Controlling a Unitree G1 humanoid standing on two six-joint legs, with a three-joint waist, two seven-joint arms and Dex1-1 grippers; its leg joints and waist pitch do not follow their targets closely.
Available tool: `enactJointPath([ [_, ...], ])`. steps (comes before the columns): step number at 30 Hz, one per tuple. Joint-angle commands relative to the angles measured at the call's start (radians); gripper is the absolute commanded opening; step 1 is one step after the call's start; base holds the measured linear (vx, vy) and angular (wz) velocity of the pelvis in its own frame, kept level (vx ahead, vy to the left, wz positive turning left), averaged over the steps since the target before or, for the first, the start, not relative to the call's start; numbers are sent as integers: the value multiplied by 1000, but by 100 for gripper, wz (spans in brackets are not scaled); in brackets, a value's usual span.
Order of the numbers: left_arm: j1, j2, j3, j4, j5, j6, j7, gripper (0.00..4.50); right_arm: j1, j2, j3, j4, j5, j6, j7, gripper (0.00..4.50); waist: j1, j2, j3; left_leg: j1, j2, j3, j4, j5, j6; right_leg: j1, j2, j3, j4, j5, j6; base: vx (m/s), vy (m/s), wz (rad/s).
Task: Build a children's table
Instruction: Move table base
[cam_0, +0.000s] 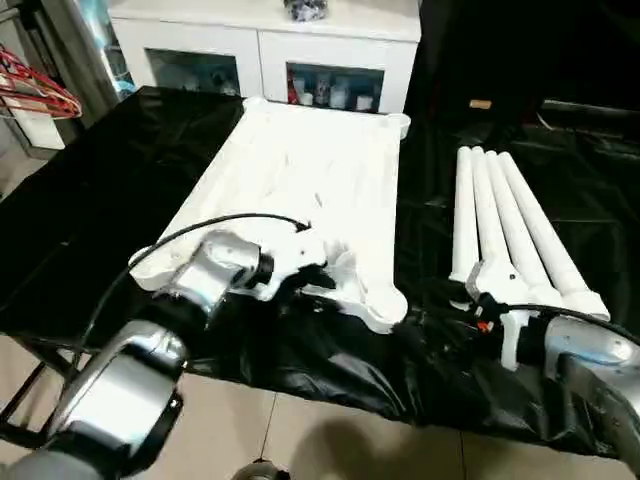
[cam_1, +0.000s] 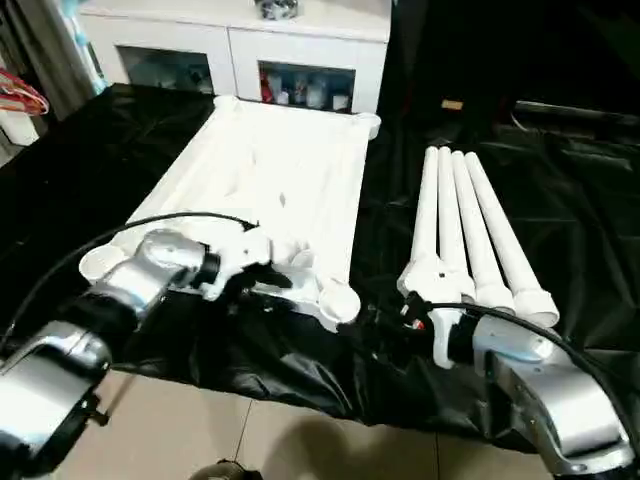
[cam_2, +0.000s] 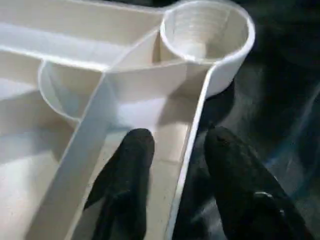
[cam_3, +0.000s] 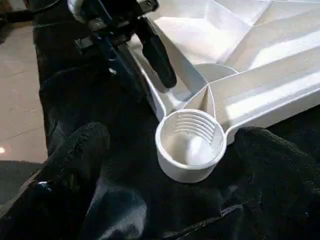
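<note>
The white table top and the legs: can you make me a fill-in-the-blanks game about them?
1. The table top lies with its ribbed side facing ____.
2. Beside it lie ____ white legs in a row.
3. The left gripper has one of its fingers inside the table top's rim and the other ____ it.
4. The table top and the legs lie on a ____ sheet.

Missing words: up; four; outside; black
</note>
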Motion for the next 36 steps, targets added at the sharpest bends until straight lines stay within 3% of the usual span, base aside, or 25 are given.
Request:
enactJointPath([
  [1, -27, -5, -13, 35, 26, -24, -7, 166, 4, -7, -1, -20, -1, 12, 5, 450, 3, -3, -65, 27, 149, -71, -90, -249, 10, 37, -156, 87, -74, -109, -251, 0, 0, 0],
  [4, -42, -14, -5, 81, 36, -38, -15, 160, 1, -6, 3, -27, 4, 21, 2, 450, 4, -4, -64, 30, 152, -72, -91, -264, -2, 36, -160, 88, -77, -128, -255, 0, 0, 0],
  [5, -43, -15, -2, 85, 35, -36, -18, 130, 1, -6, 3, -28, 5, 23, 2, 450, 4, -2, -65, 30, 152, -73, -91, -261, -5, 37, -160, 88, -75, -124, -256, 0, 0, 0],
  [9, -48, -22, 12, 107, 31, -44, -23, 113, -4, -4, 4, -22, 5, 25, -2, 450, 4, -4, -66, 28, 151, -72, -91, -246, 2, 38, -160, 87, -70, -84, -265, 0, 0, 0],
  [16, -38, -25, 40, 111, 14, -45, -51, 44, -18, -1, 19, -8, -9, 20, 2, 450, 5, -10, -65, 26, 153, -70, -92, -224, 15, 38, -160, 86, -66, -78, -267, 0, 0, 0],
  [21, -9, -12, 28, 82, 39, -44, -33, 12, -24, 2, 27, -3, -18, 14, -3, 450, -1, -11, -63, 22, 152, -70, -91, -231, 17, 39, -162, 86, -72, -117, -260, 0, 0, 0],
  [26, 55, -11, 45, -6, 68, -31, 96, 4, -21, 2, 23, -6, -18, 12, -5, 450, -1, -7, -60, 26, 155, -70, -92, -262, 3, 34, -161, 88, -75, -152, -256, 0, 0, 0],
  [28, 92, -17, 59, -82, 61, 8, 133, 4, -18, 1, 22, -6, -19, 11, -6, 450, -1, -9, -60, 26, 156, -70, -93, -270, -2, 36, -163, 88, -75, -171, -254, 0, 0, 0],
  [29, 142, -31, 72, -185, 47, 37, 154, 4, -16, 0, 23, -4, -21, 7, -7, 450, -2, -15, -61, 24, 157, -71, -93, -260, -1, 38, -164, 88, -75, -181, -247, 0, 0, 0],
  [33, 188, -44, 69, -280, 40, 53, 151, 4, -17, 1, 26, 0, -23, 6, -8, 450, 0, -16, -60, 23, 150, -64, -87, -230, 20, 33, -161, 89, -81, -202, -231, 0, 0, 0],
  [36, 225, -58, 50, -344, 45, 0, 164, 4, -26, 4, 32, 7, -27, 4, -8, 450, 1, -16, -60, 24, 150, -64, -90, -230, 30, 29, -154, 87, -83, -235, -210, 0, 0, 0],
])
